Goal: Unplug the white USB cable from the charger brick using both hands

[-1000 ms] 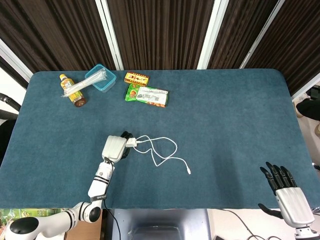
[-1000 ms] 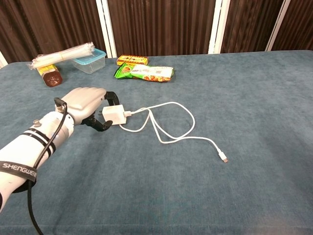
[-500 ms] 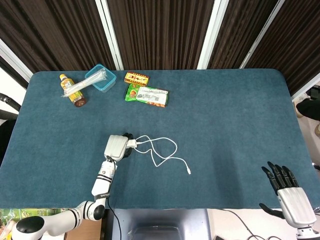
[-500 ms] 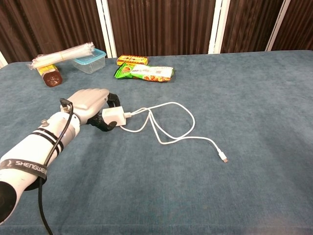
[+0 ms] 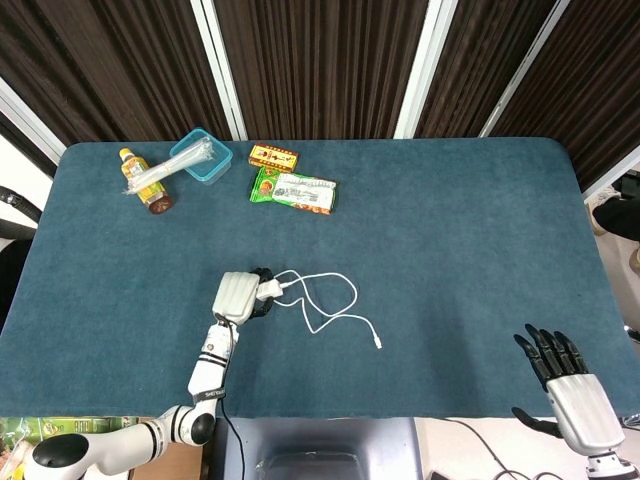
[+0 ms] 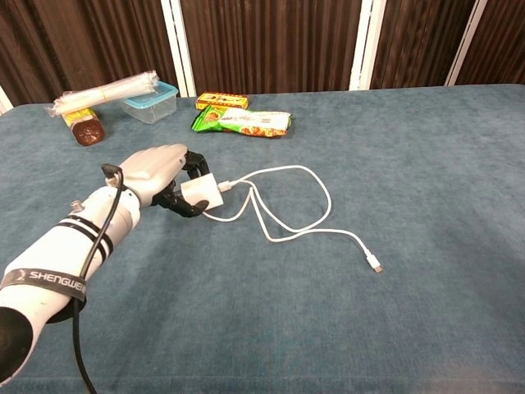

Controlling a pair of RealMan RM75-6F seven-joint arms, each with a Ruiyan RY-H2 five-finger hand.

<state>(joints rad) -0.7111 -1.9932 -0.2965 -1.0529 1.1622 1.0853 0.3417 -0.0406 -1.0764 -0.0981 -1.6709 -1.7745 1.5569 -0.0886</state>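
Counter (image 5: 450, 230): blue cloth top, dark curtains behind. Left robot hand (image 5: 236, 296) (image 6: 156, 172): near the left-centre of the counter, fingers curled around the brick (image 6: 201, 194) (image 5: 268, 288), holding it tilted with one edge raised off the cloth. Brick: white, small, square, partly hidden under the hand in the head view. Cable (image 5: 325, 300) (image 6: 287, 205): white, plugged into the right side of the brick, lying in loose loops on the cloth to the right of the hand, its free plug end (image 5: 377, 343) (image 6: 375, 267) resting on the cloth, well apart from the brick. Right robot hand (image 5: 565, 380): at the counter's near right edge, seen in the head view only, palm down, fingers straight and spread, holding nothing, well apart from cable and brick. Far left corner: bottle (image 5: 143, 182) (image 6: 82, 128) lying on its side, a clear bundle of sticks (image 5: 165, 170) (image 6: 102, 92) over it, resting against a clear tub (image 5: 200, 157) (image 6: 149, 102). Beside these: small orange box (image 5: 273, 155) (image 6: 221, 100) and green snack pack (image 5: 295, 190) (image 6: 242, 122), lying flat.
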